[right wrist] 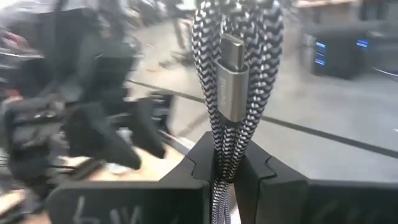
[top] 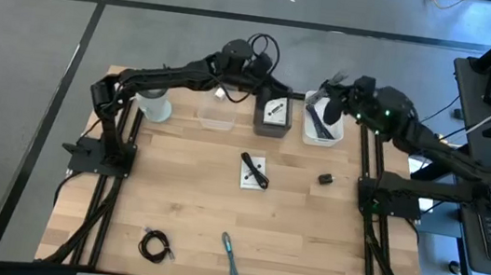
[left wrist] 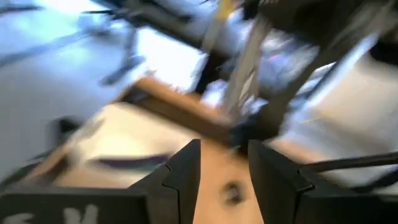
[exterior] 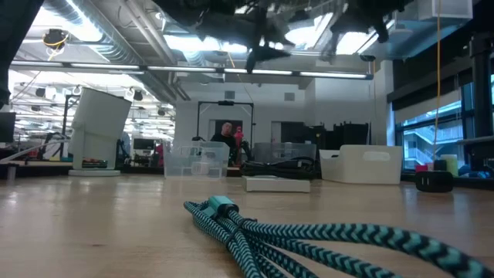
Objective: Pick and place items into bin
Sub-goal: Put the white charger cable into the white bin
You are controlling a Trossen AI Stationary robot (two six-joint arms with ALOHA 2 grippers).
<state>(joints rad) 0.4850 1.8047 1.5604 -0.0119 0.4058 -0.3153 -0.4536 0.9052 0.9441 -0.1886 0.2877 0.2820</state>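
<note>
Wooden table (top: 288, 246): right gripper (right wrist: 225, 163) pinches black-and-white braided cable (right wrist: 231, 74), apparently for the white bin (top: 324, 126); left gripper (left wrist: 224, 163) fingers spread, empty.

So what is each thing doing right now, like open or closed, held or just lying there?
Right claw: shut on the braided cable, above the white bin.
Braided cable: held, bundled, sticking up.
Left claw: open, empty, near the back bins.
White bin: open-topped, something dark inside.
Clear bin: open-topped.
Teal cable: lying on the table.
Black coiled cable: coiled, lying loose.
White card: lying flat.
</note>
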